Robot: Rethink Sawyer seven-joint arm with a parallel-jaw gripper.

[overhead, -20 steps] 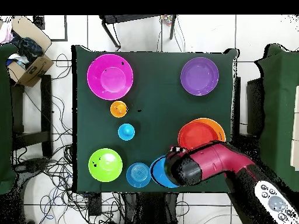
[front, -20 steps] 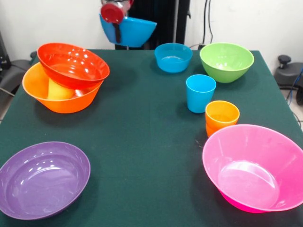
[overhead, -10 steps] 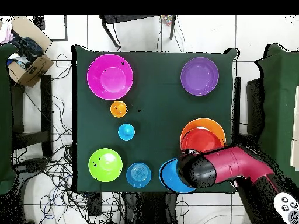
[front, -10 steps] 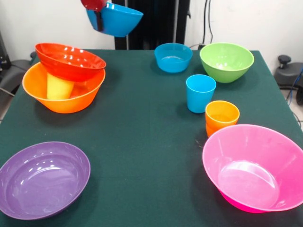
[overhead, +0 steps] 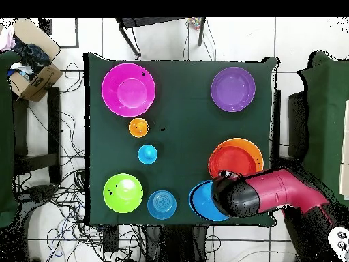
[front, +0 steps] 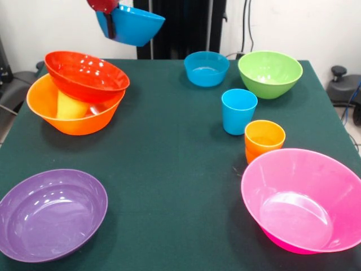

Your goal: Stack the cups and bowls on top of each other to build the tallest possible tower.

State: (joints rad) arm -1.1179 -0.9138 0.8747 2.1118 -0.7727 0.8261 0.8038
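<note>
Your gripper (front: 110,20) hangs high at the desk's (front: 169,147) far edge, fingers clamped on the rim of a blue bowl (front: 132,25) held clear of the cloth. From above, the tower (overhead: 236,158), a red-orange bowl (front: 86,76) tilted in the big orange bowl (front: 73,113) over a yellow cup (front: 70,107), lies at about one o'clock from the carried bowl, just beside it. The other pieces stand well apart.

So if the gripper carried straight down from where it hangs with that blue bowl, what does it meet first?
Probably bare table near the robot's edge. The gripper, holding the blue bowl, sits beside the red-orange bowl, not over it, though depth is unclear.
</note>
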